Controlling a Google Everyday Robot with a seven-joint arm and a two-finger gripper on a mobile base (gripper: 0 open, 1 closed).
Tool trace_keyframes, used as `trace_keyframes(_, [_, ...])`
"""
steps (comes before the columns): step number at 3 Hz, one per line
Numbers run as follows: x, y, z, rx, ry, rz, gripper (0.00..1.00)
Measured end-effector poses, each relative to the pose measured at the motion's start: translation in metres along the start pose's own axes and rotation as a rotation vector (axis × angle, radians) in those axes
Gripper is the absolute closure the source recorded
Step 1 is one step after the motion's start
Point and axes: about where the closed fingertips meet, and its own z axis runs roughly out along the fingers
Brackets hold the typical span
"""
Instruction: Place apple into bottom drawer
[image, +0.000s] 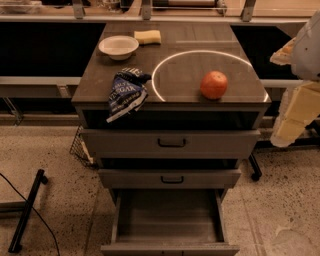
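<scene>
The apple, round and orange-red, sits on the grey cabinet top near its front right, inside a white ring marking. The bottom drawer is pulled out below the two upper drawers, and its deep grey box holds nothing. My gripper hangs at the right edge of the view, beside the cabinet's right side. It is to the right of the apple and higher, apart from it, with nothing seen in it.
A white bowl and a yellow sponge sit at the back left of the top. A blue snack bag hangs over the front left edge. The two upper drawers have black handles. A black cable and bar lie on the floor at left.
</scene>
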Motion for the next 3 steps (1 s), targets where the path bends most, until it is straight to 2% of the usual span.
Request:
trace_keyframes(1, [0.0, 0.0, 0.0, 0.0, 0.0, 0.0, 0.0])
trace_keyframes(2, [-0.006, -0.015, 0.002, 0.034, -0.022, 0.006, 0.0])
trace_keyframes(3, [-0.016, -0.054, 0.008, 0.099, -0.059, 0.024, 0.0])
